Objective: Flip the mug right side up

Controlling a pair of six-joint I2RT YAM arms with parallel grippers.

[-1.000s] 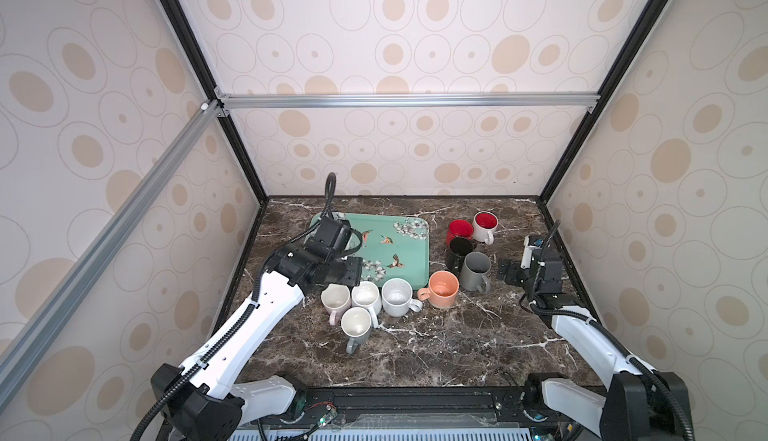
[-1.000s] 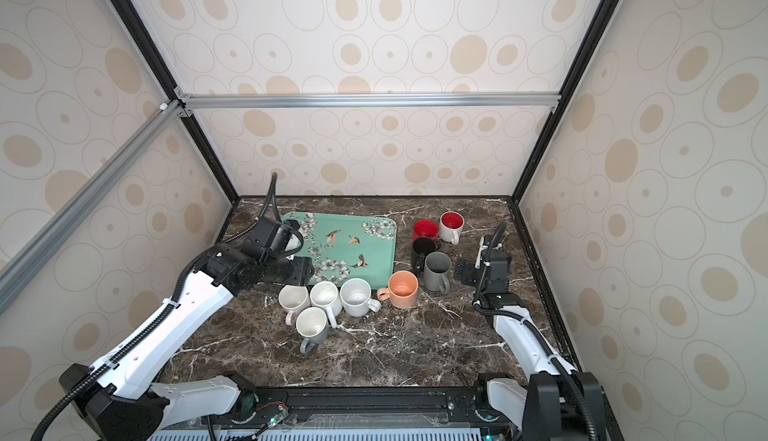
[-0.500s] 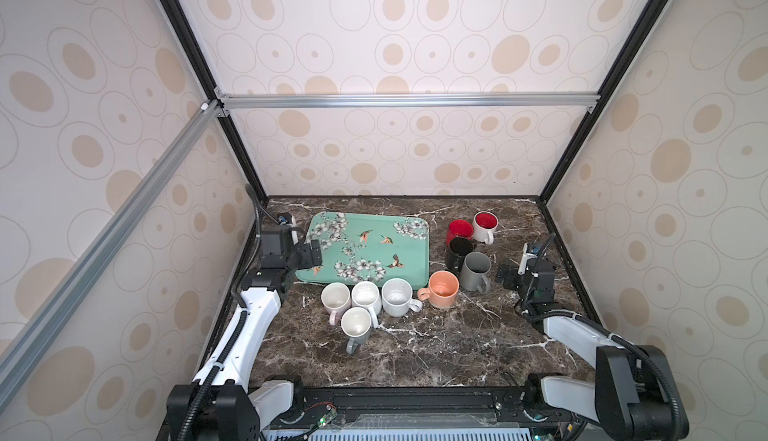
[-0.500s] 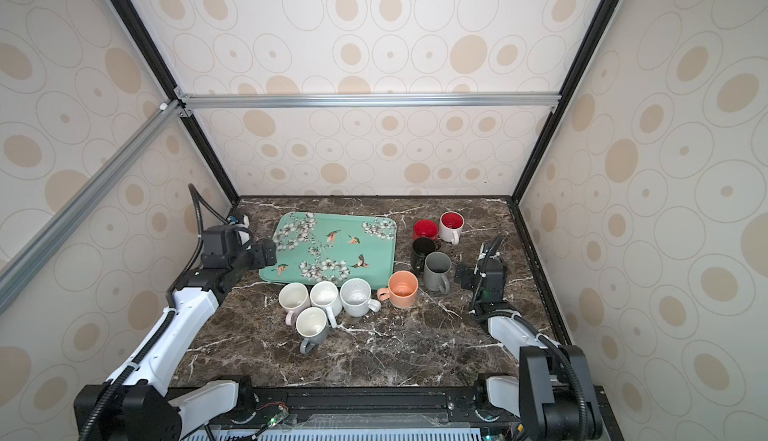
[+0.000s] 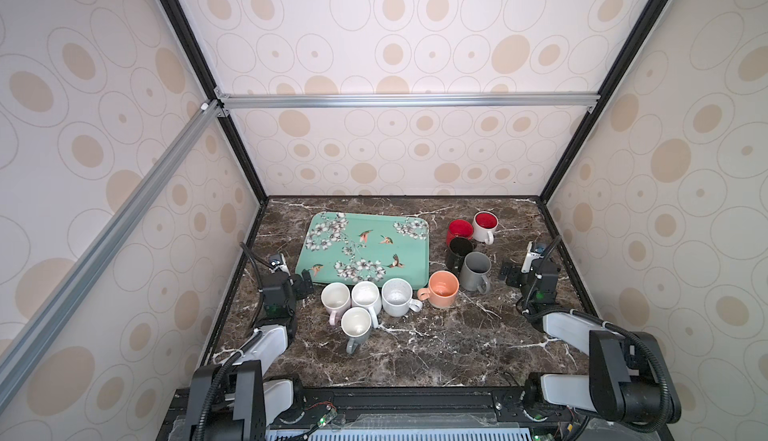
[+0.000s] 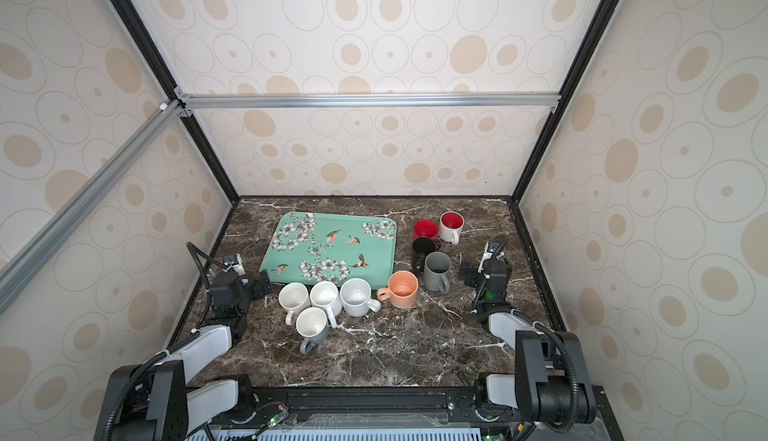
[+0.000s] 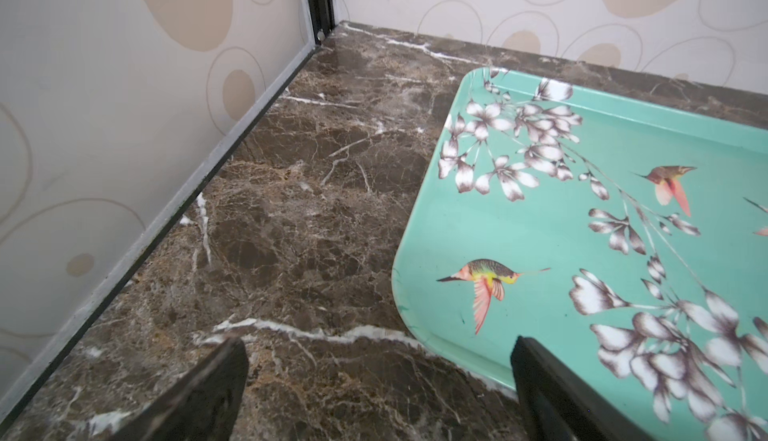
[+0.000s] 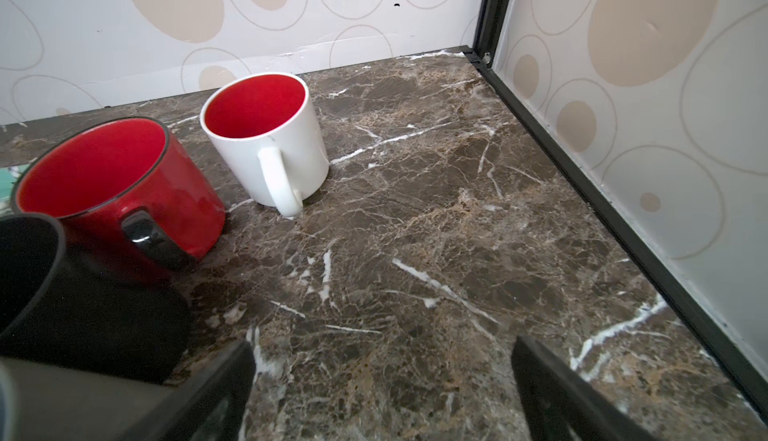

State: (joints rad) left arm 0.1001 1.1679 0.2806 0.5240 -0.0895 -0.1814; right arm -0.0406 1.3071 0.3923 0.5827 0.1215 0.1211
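The desk [image 5: 415, 356] carries the teal tray [image 5: 415, 260] at 11 o'clock from its centre, with no mug on it. What has changed is your left arm. A second ago it reached in over the tray's near corner, right by the white mugs. Now the left pincer [image 5: 305, 285] has drawn back to the desk's 9 o'clock edge. There it is spread wide with nothing between its fingers, as the left wrist view [image 7: 378, 360] also shows. The right pincer [image 5: 509, 275] has settled back at 3 o'clock, likewise spread and empty.

The left-most white mug [image 5: 335, 298], which I take to be your mug, stands mouth up at 9 o'clock, between the centre and the left pincer and just beside its neighbour. Every other mug in both top views also shows an open mouth, so I judge the turn finished and nothing left for you to grip.
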